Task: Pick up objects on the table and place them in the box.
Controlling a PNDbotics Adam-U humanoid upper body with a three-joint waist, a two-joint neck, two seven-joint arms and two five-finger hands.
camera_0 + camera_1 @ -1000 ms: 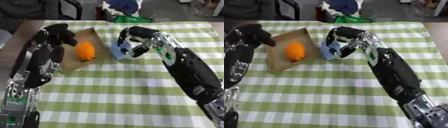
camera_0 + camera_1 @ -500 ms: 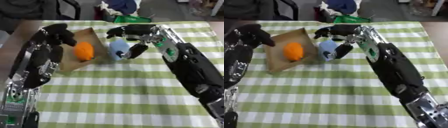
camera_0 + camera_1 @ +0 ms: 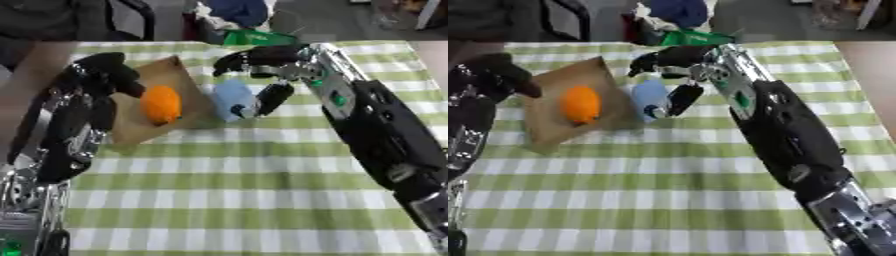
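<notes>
An orange (image 3: 160,104) lies in the flat cardboard box (image 3: 168,74) at the table's far left. A light blue object (image 3: 230,99) stands just outside the box's right edge, touching it. My right hand (image 3: 284,65) hovers over it, open: the fingers (image 3: 249,56) spread above and behind the blue object, and the thumb (image 3: 271,96) hangs at its right side. My left hand (image 3: 107,74) is curled above the box's far left edge, beside the orange.
A green-and-white checked cloth (image 3: 245,190) covers the table. A green packet (image 3: 258,37) lies at the far edge, with a blue bundle and a dark chair behind it. My right forearm stretches across the table's right half.
My right hand, shut round the blue object a second ago, has opened and let it go. The blue object now stands by the box's right edge. The left hand has stayed put.
</notes>
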